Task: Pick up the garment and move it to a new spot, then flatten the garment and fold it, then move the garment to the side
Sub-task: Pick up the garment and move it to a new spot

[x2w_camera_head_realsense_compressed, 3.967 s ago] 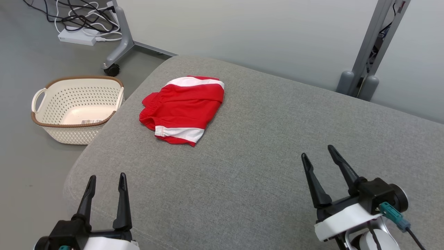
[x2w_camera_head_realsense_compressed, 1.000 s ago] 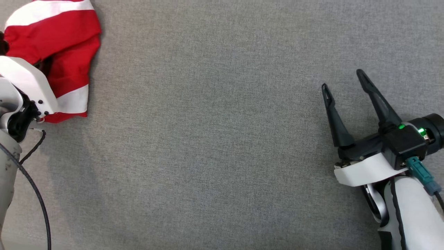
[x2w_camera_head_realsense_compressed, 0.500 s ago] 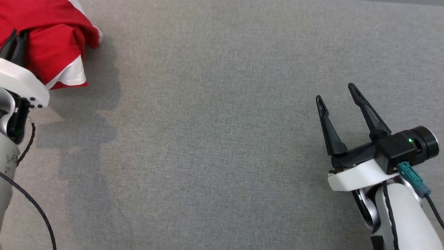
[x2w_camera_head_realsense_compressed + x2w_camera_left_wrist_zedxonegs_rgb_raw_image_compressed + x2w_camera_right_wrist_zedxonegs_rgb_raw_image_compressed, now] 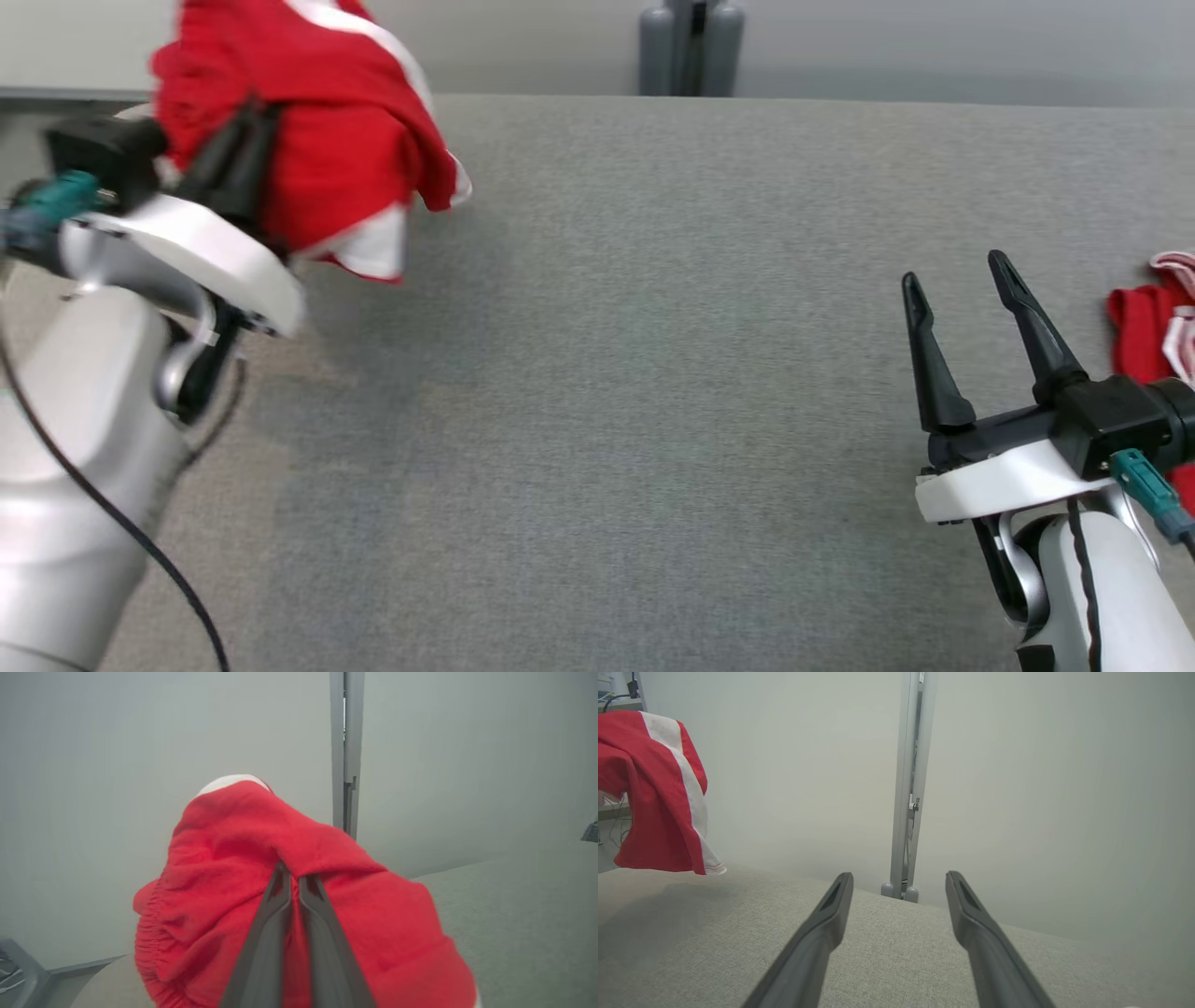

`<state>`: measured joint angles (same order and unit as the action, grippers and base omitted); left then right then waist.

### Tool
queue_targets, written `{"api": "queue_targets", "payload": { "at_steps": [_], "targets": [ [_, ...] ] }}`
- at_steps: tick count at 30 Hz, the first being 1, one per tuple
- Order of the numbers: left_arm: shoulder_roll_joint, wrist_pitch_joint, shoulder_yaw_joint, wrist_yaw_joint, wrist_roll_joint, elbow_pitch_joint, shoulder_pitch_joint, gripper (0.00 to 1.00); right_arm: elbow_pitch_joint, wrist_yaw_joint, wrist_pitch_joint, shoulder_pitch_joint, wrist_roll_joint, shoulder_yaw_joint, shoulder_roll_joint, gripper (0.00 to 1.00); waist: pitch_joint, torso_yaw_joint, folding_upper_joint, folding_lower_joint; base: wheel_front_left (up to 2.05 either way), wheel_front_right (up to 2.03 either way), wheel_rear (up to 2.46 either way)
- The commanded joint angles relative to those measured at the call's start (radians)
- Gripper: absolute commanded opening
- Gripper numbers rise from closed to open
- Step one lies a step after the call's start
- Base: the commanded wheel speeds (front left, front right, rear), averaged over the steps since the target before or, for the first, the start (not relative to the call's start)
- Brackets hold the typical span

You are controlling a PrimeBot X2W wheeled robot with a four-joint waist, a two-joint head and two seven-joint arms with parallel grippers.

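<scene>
- Well, at the far left the left gripper has its two fingers pressed together on a fold of the red garment. The cloth is bunched over the fingertips, hangs down on both sides of them, and is lifted clear of the grey cushion.
- A white-striped hem dangles below and to the right of those fingers. It is near the cushion but apart from it.
- The fingers seem to hold only a small pinch of the fabric. A quick swing or a snag of the hem on the cushion could tug it out, and the garment would drop in a heap short of its new spot.
- If that pinch takes in several layers, the garment may land as a wad, which would make flattening harder.
- Between the two pairs of fingers the cushion is bare, and this looks like the likely landing place.
- Further right, the right gripper has its fingers spread wide with nothing between them, tips pointing toward the cushion's back edge.
- Just right of those fingers lies another red-and-white cloth. A sideways sweep of the right arm could catch and drag it.
- When the right fingers come across to help, they could knock the left ones or grab the wrong layer.
</scene>
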<state>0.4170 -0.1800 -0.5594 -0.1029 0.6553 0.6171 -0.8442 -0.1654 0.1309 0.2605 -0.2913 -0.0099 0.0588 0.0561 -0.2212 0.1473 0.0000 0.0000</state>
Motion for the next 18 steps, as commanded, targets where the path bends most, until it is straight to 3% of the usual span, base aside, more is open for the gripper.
{"api": "queue_targets", "payload": {
  "at_steps": [1, 11, 18],
  "targets": [
    [-0.008, 0.019, -0.015, 0.013, -0.007, -0.050, 0.029, 0.00, 0.008, 0.000, 0.007, 0.013, 0.002, -0.011, -0.001, 1.00, 0.018, -0.031, 0.0000, 0.0000, 0.00, 0.00, 0.00],
    [-0.071, 0.143, -0.126, 0.073, -0.022, -0.331, 0.160, 0.00, 0.060, 0.000, 0.006, 0.006, 0.009, -0.049, -0.003, 1.00, 0.023, -0.137, 0.0000, 0.0000, 0.00, 0.00, 0.00],
    [-0.149, 0.166, -0.225, 0.106, -0.071, -0.351, 0.198, 0.00, 0.094, 0.000, 0.006, -0.006, 0.031, -0.058, -0.003, 1.00, -0.003, -0.238, 0.0000, 0.0000, 0.00, 0.00, 0.00]
  ]
}}
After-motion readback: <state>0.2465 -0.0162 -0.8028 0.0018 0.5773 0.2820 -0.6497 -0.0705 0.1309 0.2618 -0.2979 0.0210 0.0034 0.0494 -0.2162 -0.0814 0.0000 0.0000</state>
